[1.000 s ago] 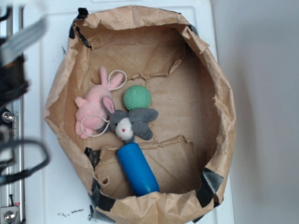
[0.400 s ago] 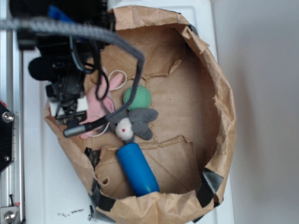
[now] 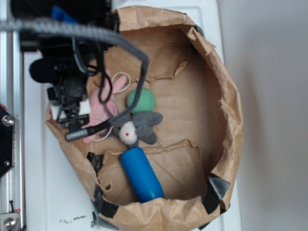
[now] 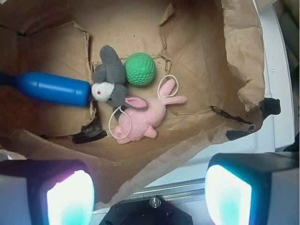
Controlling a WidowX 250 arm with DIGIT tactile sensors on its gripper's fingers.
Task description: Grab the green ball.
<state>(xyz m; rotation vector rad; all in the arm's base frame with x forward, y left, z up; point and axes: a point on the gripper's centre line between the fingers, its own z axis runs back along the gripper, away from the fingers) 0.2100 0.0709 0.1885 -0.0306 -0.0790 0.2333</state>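
Note:
The green ball (image 3: 142,100) is small, mint green and dimpled. It lies on the floor of a rolled-down brown paper bag (image 3: 232,120), touching the grey plush (image 3: 136,127). In the wrist view the ball (image 4: 140,69) sits right of the grey plush (image 4: 108,79) and above the pink bunny (image 4: 145,112). My gripper (image 3: 77,124) hangs over the bag's left rim, above the pink bunny, left of the ball and apart from it. Its two pads (image 4: 70,199) stand wide apart with nothing between them; the gripper (image 4: 150,197) is open.
A blue cylinder (image 3: 142,174) lies near the bag's front, below the grey plush; it also shows in the wrist view (image 4: 54,88). The pink bunny (image 3: 98,108) is partly hidden by my arm. The bag's crumpled walls (image 4: 243,56) ring everything. White tabletop (image 3: 53,192) lies outside.
The arm has swung in from the left and now covers the bag's upper-left rim and part of the pink bunny. Since 0.4 s ago nothing has visibly moved. The toys have not shifted.

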